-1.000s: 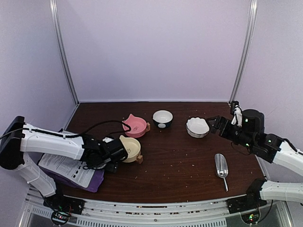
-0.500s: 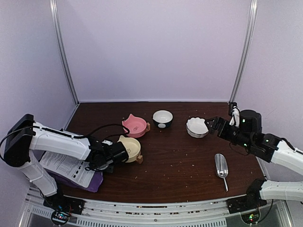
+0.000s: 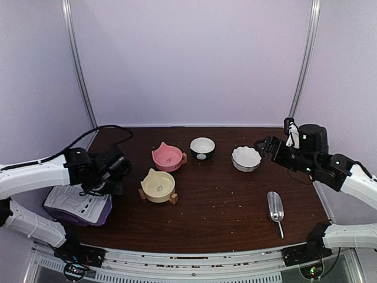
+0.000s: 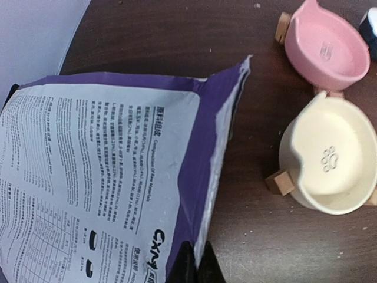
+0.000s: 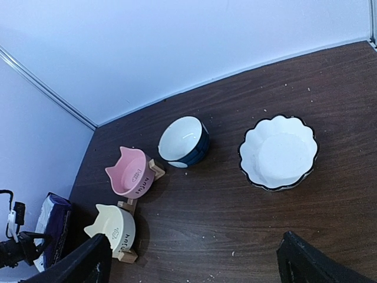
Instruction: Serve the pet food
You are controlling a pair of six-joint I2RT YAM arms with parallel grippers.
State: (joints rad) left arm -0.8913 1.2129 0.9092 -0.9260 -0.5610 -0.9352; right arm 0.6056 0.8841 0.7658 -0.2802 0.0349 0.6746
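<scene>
No pet food shows; any kibble is hidden inside the purple-and-white bag [image 3: 76,203], which lies tilted at the table's left edge. My left gripper [image 4: 199,266] is shut on the bag's [image 4: 88,177] purple side seam near its corner. In the top view, the left gripper [image 3: 113,183] sits left of the cream cat-ear bowl [image 3: 158,186]. That cream bowl [image 4: 330,162] and the pink cat-ear bowl [image 4: 327,44] are empty. My right gripper [image 3: 263,147] hangs open beside the white scalloped bowl [image 3: 245,158], holding nothing. In the right wrist view, its gripper [image 5: 197,265] is wide above bare table.
A navy-and-white bowl [image 3: 202,147] stands at the back middle, right of the pink bowl [image 3: 168,157]. A silver scoop [image 3: 275,207] lies at the right front. Small crumbs dot the dark wood table [image 3: 224,200]. White walls close in three sides.
My left gripper has shut on the bag's edge and drawn back to the left, away from the cream bowl, dragging the bag with it. The right arm shifted only slightly.
</scene>
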